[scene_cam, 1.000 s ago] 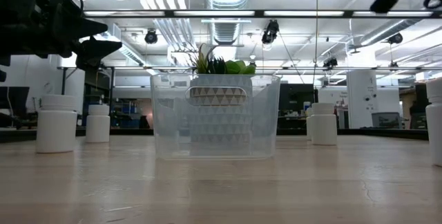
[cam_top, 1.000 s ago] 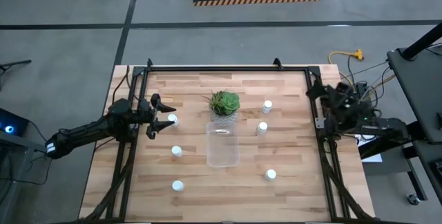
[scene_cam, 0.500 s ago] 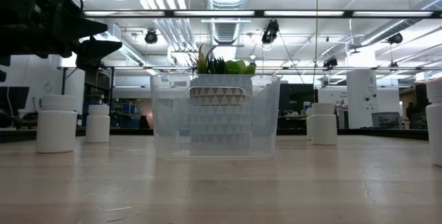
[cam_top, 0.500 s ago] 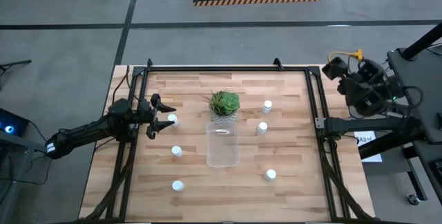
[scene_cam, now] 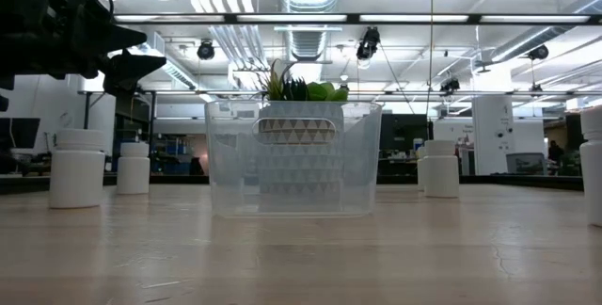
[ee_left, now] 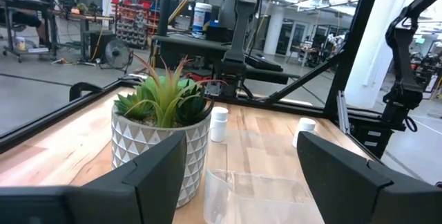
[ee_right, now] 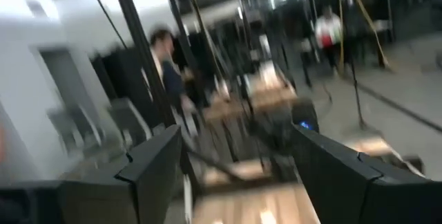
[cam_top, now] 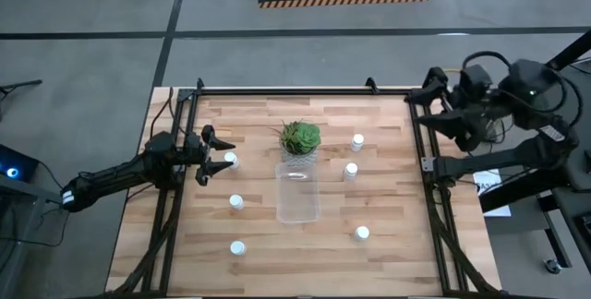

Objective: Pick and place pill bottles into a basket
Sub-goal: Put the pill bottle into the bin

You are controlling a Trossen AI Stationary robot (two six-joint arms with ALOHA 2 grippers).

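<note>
From above, you see the clear basket (cam_top: 298, 197) at the table's middle, so see-through that only its outline shows, with the potted plant (cam_top: 300, 138) touching its far end. Six white pill bottles (cam_top: 236, 201) stand scattered on the wood, three to each side of the basket, none inside it. The left gripper (cam_top: 220, 150) hovers at the table's left edge, fingers spread around nothing, just beside one bottle (cam_top: 231, 160). The right gripper (cam_top: 427, 101) hangs by the right rail, fingers apart.

At table height, the plant's pot shows through the basket, and one bottle (scene_cam: 593, 164) is cut off at the right edge.

The left wrist view shows parted fingers (ee_left: 162, 165), plant and basket rim.

The right wrist view is blurred; only its spread fingers (ee_right: 155, 162) read.
</note>
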